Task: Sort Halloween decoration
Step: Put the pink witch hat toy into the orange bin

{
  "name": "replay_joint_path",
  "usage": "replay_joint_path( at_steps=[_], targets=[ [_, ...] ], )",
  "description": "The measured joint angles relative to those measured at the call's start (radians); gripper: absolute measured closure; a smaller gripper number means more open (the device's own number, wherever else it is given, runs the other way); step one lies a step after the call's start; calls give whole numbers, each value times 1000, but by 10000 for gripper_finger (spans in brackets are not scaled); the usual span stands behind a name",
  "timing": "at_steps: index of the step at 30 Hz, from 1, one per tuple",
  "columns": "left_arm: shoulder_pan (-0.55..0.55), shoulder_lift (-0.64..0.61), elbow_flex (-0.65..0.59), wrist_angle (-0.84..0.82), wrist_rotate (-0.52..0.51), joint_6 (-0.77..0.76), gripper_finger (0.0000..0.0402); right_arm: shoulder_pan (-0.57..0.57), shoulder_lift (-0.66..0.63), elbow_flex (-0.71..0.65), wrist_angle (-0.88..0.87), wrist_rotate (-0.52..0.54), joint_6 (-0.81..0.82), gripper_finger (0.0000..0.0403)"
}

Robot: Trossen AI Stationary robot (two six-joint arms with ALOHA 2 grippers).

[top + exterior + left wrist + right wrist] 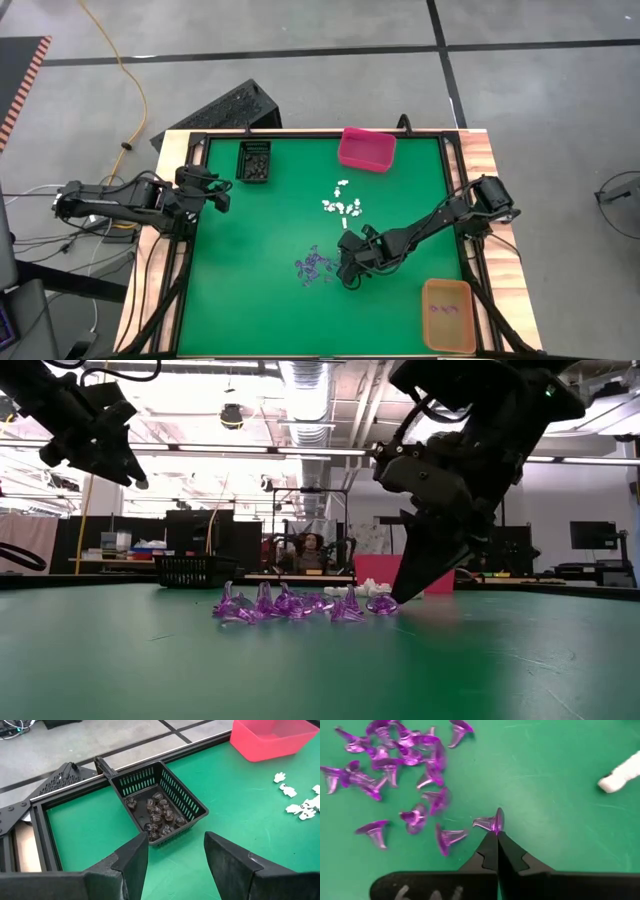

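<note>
The right pincer (pixel 497 836) is closed, its two tips pinching a single purple trinket (pixel 490 823) at the edge of the purple pile (pixel 395 775). Only the right wrist view shows this grip; from above, the pincer (pixel 349 277) just looks lowered onto the green table (pixel 250 310) beside the purple pile (pixel 315 266). The low view shows its tip (pixel 405 592) down at the table, at the end of the row of purple pieces (pixel 290 603).

The left pincer (pixel 175 852) hangs open, holding nothing, above the table's left edge (pixel 212 190). Its wrist view looks into the black bin (pixel 160 805), where dark trinkets (pixel 159 815) lie heaped on the bottom.

White trinkets (pixel 342 205) are scattered mid-table, a little beyond the purple pile and apart from it. The orange bin (pixel 448 315) sits at the near right corner, with a few small pieces in it that are too small to make out. The pink bin (pixel 366 149) and the black bin (pixel 254 161) stand along the far edge. The near left stretch of the green mat lies bare, as does the band between the piles and the far bins.

A wooden border and dark frame ring the mat. Beyond it, the low view shows a lit workshop with ceiling ducts, desks, monitors, and a seated person (pixel 310 552) far back.
</note>
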Motion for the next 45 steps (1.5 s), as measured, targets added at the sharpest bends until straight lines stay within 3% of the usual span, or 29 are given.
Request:
replay_joint_path(
  at_steps=[9, 16, 24, 33, 45],
  targets=[
    [0, 0, 0, 0, 0, 0, 219, 25, 0, 76, -20, -5, -1, 387],
    [0, 0, 0, 0, -1, 0, 219, 44, 0, 185, -161, -9, -23, 387],
    [0, 0, 0, 0, -1, 0, 219, 126, -2, 292, -327, -201, -6, 387],
    [0, 0, 0, 0, -1, 0, 219, 306, -3, 322, -484, -380, 249, 387],
    [0, 0, 0, 0, -18, 0, 219, 564, -48, 322, -524, -424, 677, 387]
  ],
)
